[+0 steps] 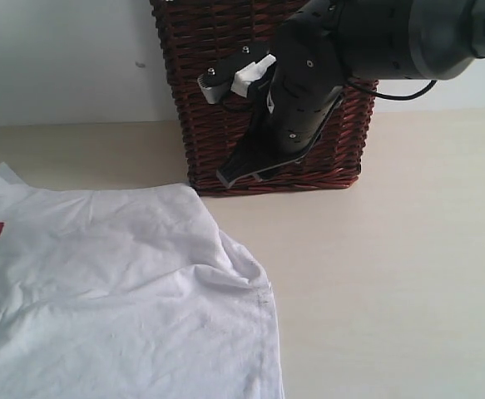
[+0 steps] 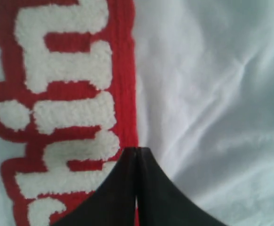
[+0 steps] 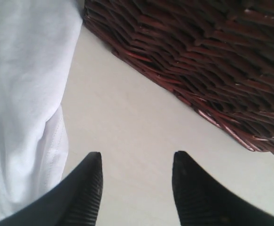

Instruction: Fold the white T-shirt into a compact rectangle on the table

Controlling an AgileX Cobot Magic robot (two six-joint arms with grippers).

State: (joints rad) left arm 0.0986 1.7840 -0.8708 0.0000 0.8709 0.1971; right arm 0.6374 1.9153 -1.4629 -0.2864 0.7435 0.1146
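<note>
The table (image 1: pixel 392 291) lies bare between the white T-shirt (image 1: pixel 126 283) and wicker basket (image 1: pixel 192 100).

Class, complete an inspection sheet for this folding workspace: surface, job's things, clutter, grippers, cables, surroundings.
Surface: pale beige table, flat.
Job's things: white T-shirt spread out, not yet folded, red lettering facing up.
Clutter: dark wicker basket standing behind the shirt's corner.
Grippers: left gripper shut over the red lettering; right gripper open, empty, above the table by the basket.
Cables: black cable looping off the right arm.
Surroundings: white wall behind.
</note>
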